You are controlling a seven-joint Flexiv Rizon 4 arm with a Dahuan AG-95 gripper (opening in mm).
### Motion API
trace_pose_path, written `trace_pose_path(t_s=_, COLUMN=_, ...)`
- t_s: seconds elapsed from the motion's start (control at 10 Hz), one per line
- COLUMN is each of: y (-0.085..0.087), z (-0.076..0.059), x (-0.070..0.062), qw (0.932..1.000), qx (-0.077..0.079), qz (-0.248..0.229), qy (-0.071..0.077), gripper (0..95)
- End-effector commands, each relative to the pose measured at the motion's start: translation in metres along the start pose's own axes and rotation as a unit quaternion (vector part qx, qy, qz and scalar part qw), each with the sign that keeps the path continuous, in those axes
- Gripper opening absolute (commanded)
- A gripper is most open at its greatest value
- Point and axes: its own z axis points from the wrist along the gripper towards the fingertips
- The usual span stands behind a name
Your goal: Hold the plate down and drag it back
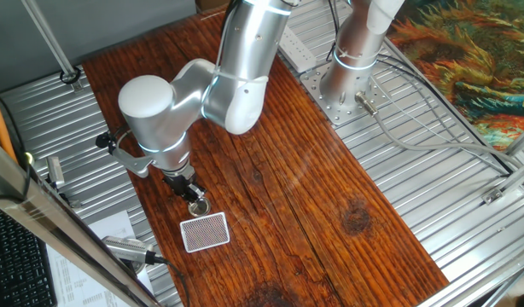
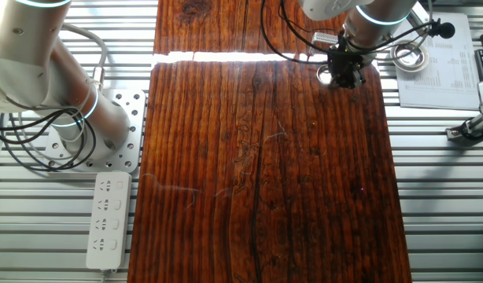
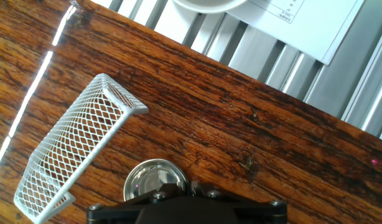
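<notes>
The plate [image 3: 152, 180] lies flat on the wooden table [image 1: 313, 196], near one long edge of the board and toward its end. The gripper [image 1: 194, 198] stands directly over the plate, fingertips down at its rim. In the hand view the black gripper body covers the plate's near part, and whether the jaws are spread or pressed together cannot be told.

Beside the plate, close but not touching, lies a white mesh holder [image 3: 73, 146], a rectangular wire-grid piece; from one fixed view it appears as a cross-hatched card [image 1: 204, 231] just beyond the plate toward the board's end. It occupies the space on that side of the plate.

The remaining board surface toward the arm's base [image 1: 347, 81] is bare wood along its full length.

Off the board, on the ribbed metal bench, lie a printed paper sheet [image 2: 442, 67] and a round bowl [image 2: 408, 55] past the near edge, and a white power strip [image 2: 108, 220] beside the opposite edge.
</notes>
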Motion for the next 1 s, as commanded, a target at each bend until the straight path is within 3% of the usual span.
trace_pose_path(t_s=0.1, y=-0.001, z=0.0, x=0.001, qw=1.0, qx=-0.001, qz=0.001, qy=0.0, gripper=0.0)
trace_pose_path(t_s=1.0, y=-0.012, z=-0.003, x=0.005, qw=0.9999, qx=0.001, qz=-0.015, qy=0.005, gripper=0.0)
